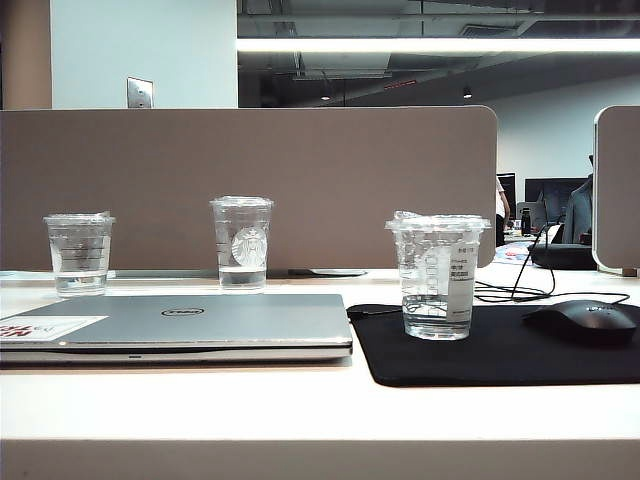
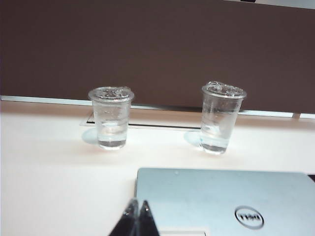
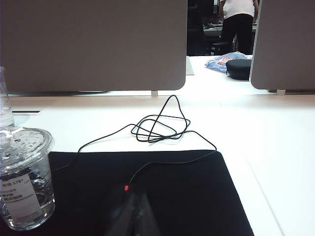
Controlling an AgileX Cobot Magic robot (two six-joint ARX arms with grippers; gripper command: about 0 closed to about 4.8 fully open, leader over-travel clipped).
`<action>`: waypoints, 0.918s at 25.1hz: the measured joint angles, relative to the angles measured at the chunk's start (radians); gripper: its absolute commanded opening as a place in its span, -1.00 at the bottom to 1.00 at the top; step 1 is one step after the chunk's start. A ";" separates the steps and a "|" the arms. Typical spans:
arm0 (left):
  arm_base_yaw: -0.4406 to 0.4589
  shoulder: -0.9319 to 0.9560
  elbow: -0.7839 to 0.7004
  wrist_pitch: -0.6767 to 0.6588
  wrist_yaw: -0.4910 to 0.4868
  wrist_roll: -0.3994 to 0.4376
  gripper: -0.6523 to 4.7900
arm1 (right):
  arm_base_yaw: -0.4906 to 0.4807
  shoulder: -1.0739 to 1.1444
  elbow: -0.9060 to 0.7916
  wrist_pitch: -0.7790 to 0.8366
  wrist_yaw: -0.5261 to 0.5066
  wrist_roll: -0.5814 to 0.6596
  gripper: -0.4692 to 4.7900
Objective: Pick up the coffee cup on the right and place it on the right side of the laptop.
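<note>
The coffee cup point(image 1: 437, 277) with the white label stands upright on the black mouse pad point(image 1: 500, 350), just beside the closed Dell laptop point(image 1: 180, 322), at its three o'clock. A black mouse point(image 1: 585, 320) rests at the cup's three o'clock. The left tool point(image 2: 138, 211) hovers short of the laptop, tips pressed together. The right tool point(image 3: 134, 209), blurred, seems pressed together too, above the pad.

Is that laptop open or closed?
Closed. The laptop lies flat on the table, its lid down and the round logo facing up.
</note>
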 measured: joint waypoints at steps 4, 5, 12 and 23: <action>0.000 0.001 -0.025 0.000 -0.003 0.000 -0.78 | 0.000 0.000 0.000 0.000 0.000 0.000 -0.82; 0.000 0.002 -0.030 0.001 -0.003 0.000 -0.78 | 0.000 0.000 0.000 0.000 0.000 0.000 -0.82; 0.000 0.002 -0.043 -0.010 -0.006 0.000 -0.78 | 0.000 0.000 0.000 0.000 0.000 0.000 -0.82; 0.000 0.002 -0.043 -0.010 -0.006 0.000 -0.78 | 0.000 0.000 0.000 0.000 0.000 0.000 -0.82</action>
